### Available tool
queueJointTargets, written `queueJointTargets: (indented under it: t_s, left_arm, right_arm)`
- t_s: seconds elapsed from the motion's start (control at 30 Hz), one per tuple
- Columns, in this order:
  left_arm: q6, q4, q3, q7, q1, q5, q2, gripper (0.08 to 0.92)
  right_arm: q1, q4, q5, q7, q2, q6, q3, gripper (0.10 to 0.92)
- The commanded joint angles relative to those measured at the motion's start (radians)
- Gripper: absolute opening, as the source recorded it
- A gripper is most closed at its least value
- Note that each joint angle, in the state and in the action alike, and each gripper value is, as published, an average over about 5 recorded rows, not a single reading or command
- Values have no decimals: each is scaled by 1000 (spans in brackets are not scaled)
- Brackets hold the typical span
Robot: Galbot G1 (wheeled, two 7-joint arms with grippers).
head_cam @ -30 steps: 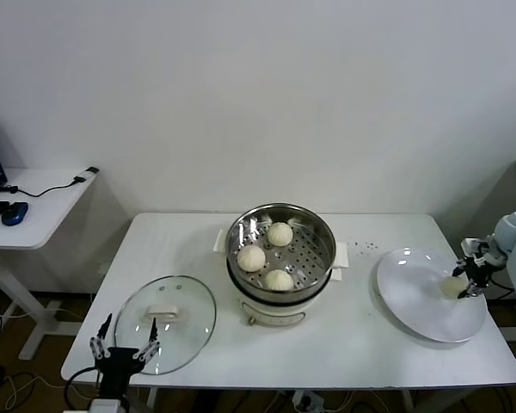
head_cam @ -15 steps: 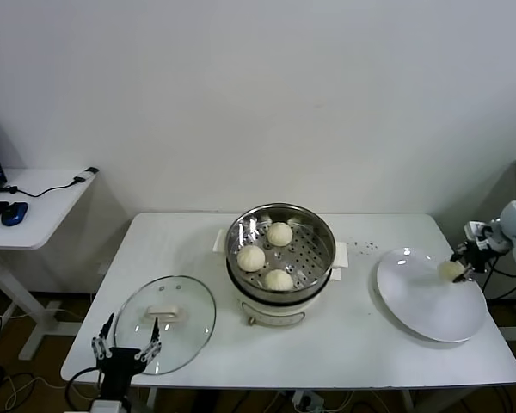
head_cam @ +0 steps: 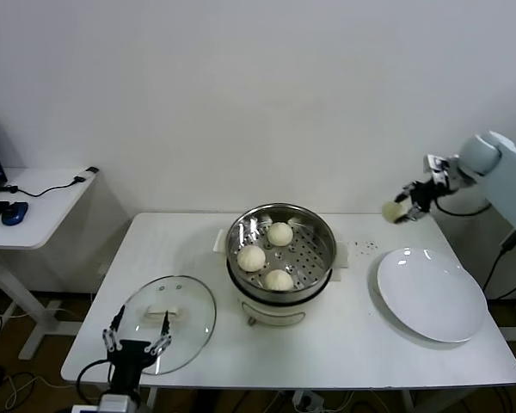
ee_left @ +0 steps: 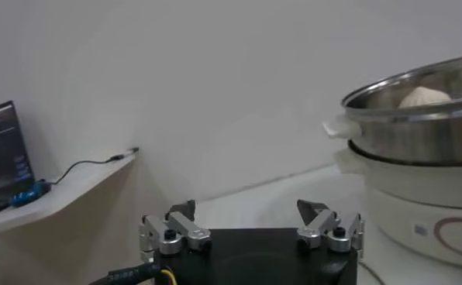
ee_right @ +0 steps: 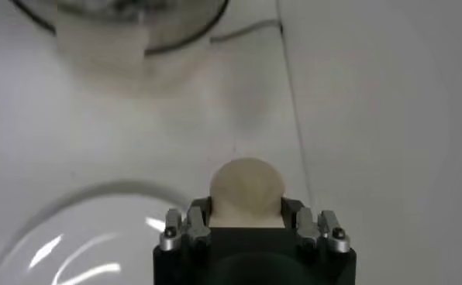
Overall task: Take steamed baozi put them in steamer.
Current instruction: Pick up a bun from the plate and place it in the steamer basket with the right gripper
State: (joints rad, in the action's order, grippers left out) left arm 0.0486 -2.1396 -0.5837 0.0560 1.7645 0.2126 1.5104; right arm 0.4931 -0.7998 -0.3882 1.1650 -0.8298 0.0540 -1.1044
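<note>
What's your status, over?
Right hand shut on the last bun, high over the table's far right corner. Three buns already in the steamer. Left hand open, parked by the glass lid. Path clear.

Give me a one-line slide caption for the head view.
Right claw carries the fourth baozi toward the steamer.
</note>
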Motion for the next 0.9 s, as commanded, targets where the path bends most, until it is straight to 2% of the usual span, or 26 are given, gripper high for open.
queueJointTargets:
  t_s: [0.03,0.33,0.9]
  left_arm:
    - [-11,11,43,-1,-11,9,-2,823]
    - [-12,17,56,-3,-32,0,-2,823]
    - [-19,46,30,-4,-43,-22,-7,823]
  right_arm:
    - [346,-210,-495,-61,-134,156,-481,602]
    - [349,-303,-570,-111,-255,207,-612,602]
    - [165,-232,-449,-144,-366,224,-616,597]
